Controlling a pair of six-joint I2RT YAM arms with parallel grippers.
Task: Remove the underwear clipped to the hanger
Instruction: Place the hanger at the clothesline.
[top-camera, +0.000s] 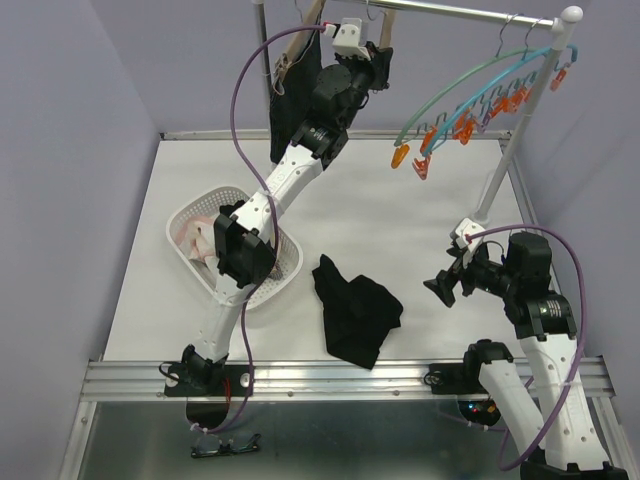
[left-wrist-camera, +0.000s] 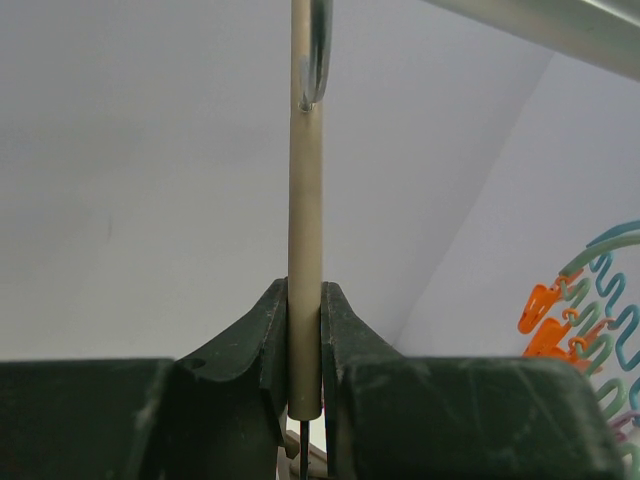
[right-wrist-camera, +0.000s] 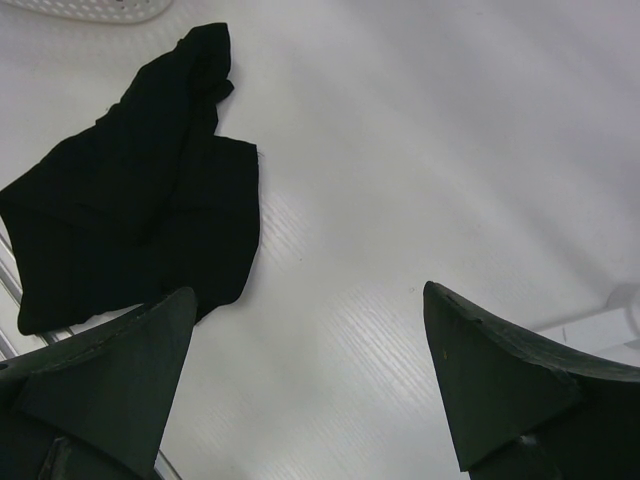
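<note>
Pale lavender walls (top-camera: 60, 150) closed in the space on three sides, and a white table (top-camera: 420, 230) with a faint wood grain filled the floor of it, edged at the near side by a ribbed aluminium rail (top-camera: 350, 375). A metal clothes rack (top-camera: 450, 12) stood along the far edge. The left gripper (left-wrist-camera: 305, 295) reached up to that rack, its jaws pinched tight on the pale bar of a wooden hanger (left-wrist-camera: 305, 180), beside which a pair of black shorts (top-camera: 295, 85) was hanging. The right gripper (right-wrist-camera: 308, 292) hovered low over the right part of the table with its jaws spread wide and nothing between them. A second pair of black shorts (top-camera: 355, 320) lay crumpled on the bare surface near the front edge, between the two arms. A white mesh basket (top-camera: 190, 215) sat at the left, holding a white-pink piece (top-camera: 195, 240). Teal and green plastic hangers (top-camera: 470, 95) dangled from the rack's right end, their orange clips (top-camera: 460, 130) holding no cloth.
</note>
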